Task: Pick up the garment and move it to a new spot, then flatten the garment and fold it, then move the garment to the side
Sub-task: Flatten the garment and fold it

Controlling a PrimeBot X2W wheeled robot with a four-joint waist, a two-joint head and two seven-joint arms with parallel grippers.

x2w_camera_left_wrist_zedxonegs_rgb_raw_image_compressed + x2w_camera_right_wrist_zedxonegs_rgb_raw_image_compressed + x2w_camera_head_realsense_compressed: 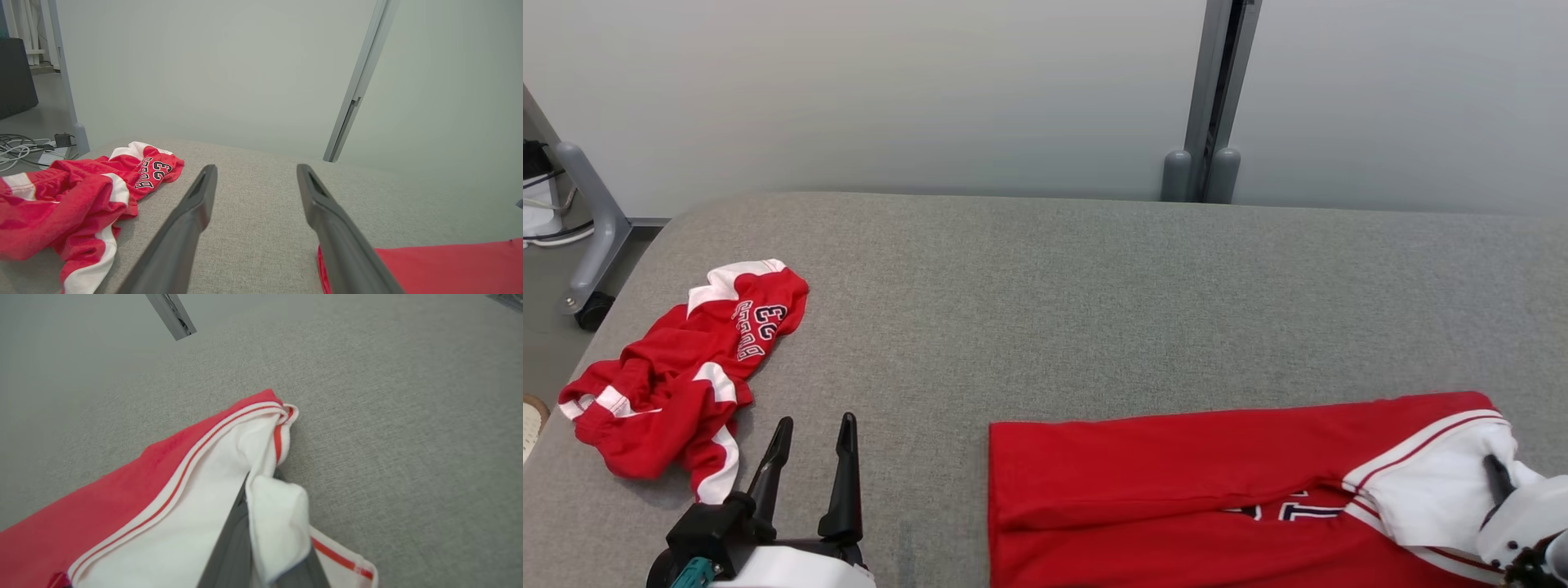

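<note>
The red garment [1176,482] lies folded into a long band at the front right of the grey table [1094,310], with dark lettering near its front edge. Its white, red-striped sleeve [1429,482] is bunched at the right end. My right gripper [1496,472] is shut on that sleeve; in the right wrist view a fold of white cloth [278,514] sits pinched in my right gripper [261,479]. My left gripper [815,423] stands open over bare table, left of the garment's near edge [449,265]. Nothing is held by the left gripper [256,169].
A second crumpled red and white garment [678,384] with the number 23 lies near the table's left edge, just left of my left gripper. A grey post [1213,98] stands against the wall behind. A wheeled stand leg [592,237] and cables [20,147] are on the floor at left.
</note>
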